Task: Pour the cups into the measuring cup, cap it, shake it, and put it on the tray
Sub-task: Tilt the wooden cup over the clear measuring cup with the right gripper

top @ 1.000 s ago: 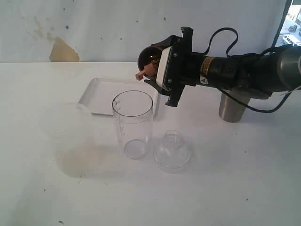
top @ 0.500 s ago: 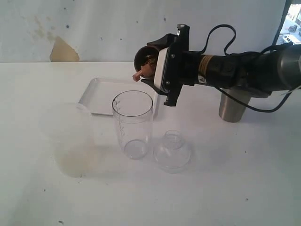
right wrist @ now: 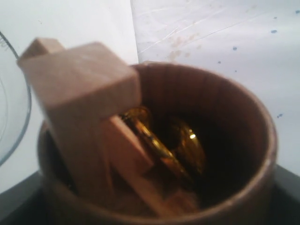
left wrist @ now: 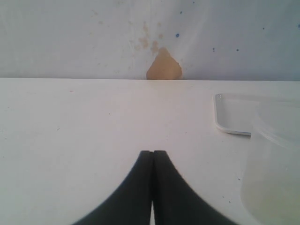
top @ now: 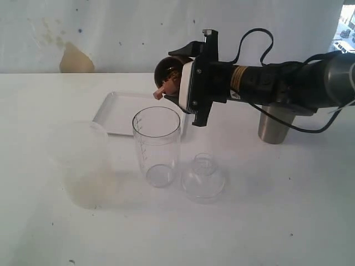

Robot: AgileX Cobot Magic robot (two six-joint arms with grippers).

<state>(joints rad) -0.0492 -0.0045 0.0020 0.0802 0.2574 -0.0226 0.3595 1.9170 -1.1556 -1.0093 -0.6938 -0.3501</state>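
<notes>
We are gripping the wooden cup (top: 168, 69) in our right claw (top: 178, 77), holding it tipped sideways above the measuring cup's (top: 157, 147) far rim, with a wood block (top: 162, 91) jutting past its lip. Our left claw (left wrist: 153, 157) is sitting closed over the table (left wrist: 70, 140). The tray (top: 116, 113) is lying just behind the measuring cup.

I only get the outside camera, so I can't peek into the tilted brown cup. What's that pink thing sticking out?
Observer: A pale wooden block, with more wood pieces under it in the wooden cup.
Operator: Anything shiny?
Observer: Yes, gold-coloured pieces sit deeper inside.
Operator: Where's the other gripper?
Observer: The left gripper is shut, near the frosted cup.
</notes>
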